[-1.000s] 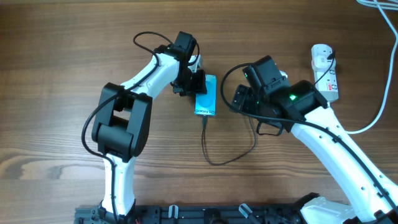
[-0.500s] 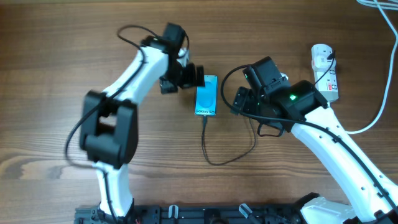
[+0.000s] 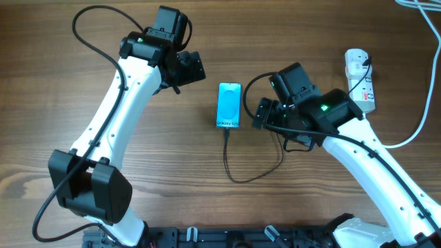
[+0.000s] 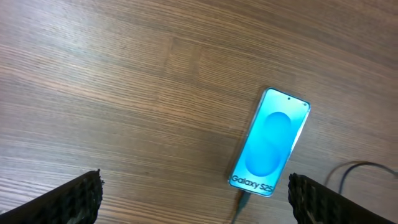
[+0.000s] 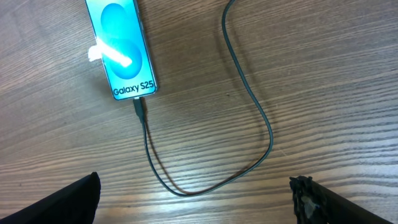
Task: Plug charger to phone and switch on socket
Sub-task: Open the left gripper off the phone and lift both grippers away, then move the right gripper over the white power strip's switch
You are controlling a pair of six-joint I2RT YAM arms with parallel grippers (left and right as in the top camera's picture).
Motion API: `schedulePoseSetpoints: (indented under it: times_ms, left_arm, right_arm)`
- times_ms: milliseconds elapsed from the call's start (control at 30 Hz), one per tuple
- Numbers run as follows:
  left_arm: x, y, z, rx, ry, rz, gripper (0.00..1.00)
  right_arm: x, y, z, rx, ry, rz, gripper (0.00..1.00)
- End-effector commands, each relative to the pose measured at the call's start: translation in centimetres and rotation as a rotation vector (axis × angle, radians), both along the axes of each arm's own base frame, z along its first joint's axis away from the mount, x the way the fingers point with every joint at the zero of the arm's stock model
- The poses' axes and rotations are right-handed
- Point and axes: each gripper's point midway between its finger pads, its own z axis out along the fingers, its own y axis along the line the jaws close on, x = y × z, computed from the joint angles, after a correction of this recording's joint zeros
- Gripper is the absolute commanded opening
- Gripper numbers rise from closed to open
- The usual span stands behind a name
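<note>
The phone [image 3: 229, 105] lies flat on the wooden table, its cyan screen up. The black charger [image 3: 238, 178] loops below it, and its plug tip [image 5: 139, 108] sits at the phone's bottom edge, looking inserted. My left gripper [image 3: 193, 69] is open and empty, up and left of the phone and apart from it. In the left wrist view the phone [image 4: 270, 143] lies ahead between the spread fingers of that gripper [image 4: 196, 193]. My right gripper [image 3: 260, 114] stands open just right of the phone, over the cable [image 5: 261, 118]. The white socket [image 3: 361, 79] lies at the far right.
A thick white cord [image 3: 420, 103] runs from the socket along the right edge. A white adapter [image 3: 355, 60] with a black lead is plugged into the socket's top end. Black robot cables arch over both arms.
My left gripper has opened, let go of the phone and swung up and left, away from it. The phone and charger stay put. The right arm has hardly moved.
</note>
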Motion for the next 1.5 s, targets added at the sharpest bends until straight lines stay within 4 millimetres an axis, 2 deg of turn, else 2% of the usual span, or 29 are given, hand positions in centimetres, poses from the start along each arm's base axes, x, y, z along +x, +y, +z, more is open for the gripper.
schedulePoseSetpoints:
  times_ms: [0,33,133,167,233,300,433,533,667,733,800,867,933,1100,1167,1300,1400,1467]
  left_arm:
    - [-0.2,-0.6,-0.8,-0.034,0.028,0.013,1.00]
    - [-0.2,-0.5,-0.8,-0.034,0.028,0.013,1.00]
    - [-0.2,-0.6,-0.8,-0.034,0.028,0.013,1.00]
    - [-0.2,-0.6,-0.8,-0.034,0.028,0.013,1.00]
    - [-0.2,-0.5,-0.8,-0.034,0.028,0.014,1.00]
    - [-0.2,-0.6,-0.8,-0.034,0.028,0.013,1.00]
    - [-0.2,-0.5,-0.8,-0.034,0.028,0.014,1.00]
    - [-0.2,-0.5,-0.8,-0.033,0.028,0.013,1.00]
    - [-0.2,-0.5,-0.8,-0.034,0.028,0.013,1.00]
    - [-0.2,-0.5,-0.8,-0.034,0.028,0.013,1.00]
    - [-0.2,-0.5,-0.8,-0.034,0.028,0.013,1.00]
    - [-0.2,-0.6,-0.8,-0.034,0.028,0.013,1.00]
    - [-0.2,-0.5,-0.8,-0.034,0.028,0.013,1.00]
    - [-0.2,-0.6,-0.8,-0.034,0.028,0.013,1.00]
    - [-0.2,-0.5,-0.8,-0.034,0.028,0.013,1.00]
    - [-0.2,-0.6,-0.8,-0.034,0.028,0.013,1.00]
    - [-0.2,-0.5,-0.8,-0.034,0.028,0.014,1.00]
    - [-0.2,-0.5,-0.8,-0.034,0.028,0.013,1.00]
  right_arm:
    - [0.4,0.1,0.1,-0.003,-0.009,0.008,1.00]
    - [0.7,0.0,0.2,-0.007,-0.022,0.004,1.00]
    - [1.8,-2.3,0.2,-0.015,-0.023,-0.055,1.00]
    - [2.2,-3.7,0.3,-0.026,-0.022,-0.072,1.00]
    - [3.1,-7.4,0.8,-0.040,-0.013,-0.168,1.00]
    - [4.1,-12.9,1.4,-0.045,-0.022,-0.327,1.00]
    - [4.2,-21.3,1.7,-0.044,-0.043,-0.604,1.00]
    - [5.2,-25.0,2.3,-0.043,-0.118,-0.708,1.00]
    - [7.0,-26.5,1.6,-0.037,-0.121,-0.675,1.00]
    - [7.8,-27.6,2.4,-0.045,-0.077,-0.685,1.00]
    - [8.7,-29.2,3.6,-0.045,-0.064,-0.718,0.99]
    - [9.6,-31.3,3.4,-0.042,-0.065,-0.788,1.00]
    - [9.9,-33.6,1.3,-0.042,-0.031,-0.885,1.00]
    - [12.9,-35.5,-5.4,-0.044,0.034,-0.886,1.00]
    - [13.4,-35.8,-7.8,-0.043,0.066,-0.884,1.00]
    - [13.4,-36.6,-10.3,-0.095,0.105,-0.890,1.00]
    - [13.7,-36.5,-10.8,-0.111,0.103,-0.882,1.00]
    - [14.1,-35.7,-11.1,-0.120,0.103,-0.831,1.00]
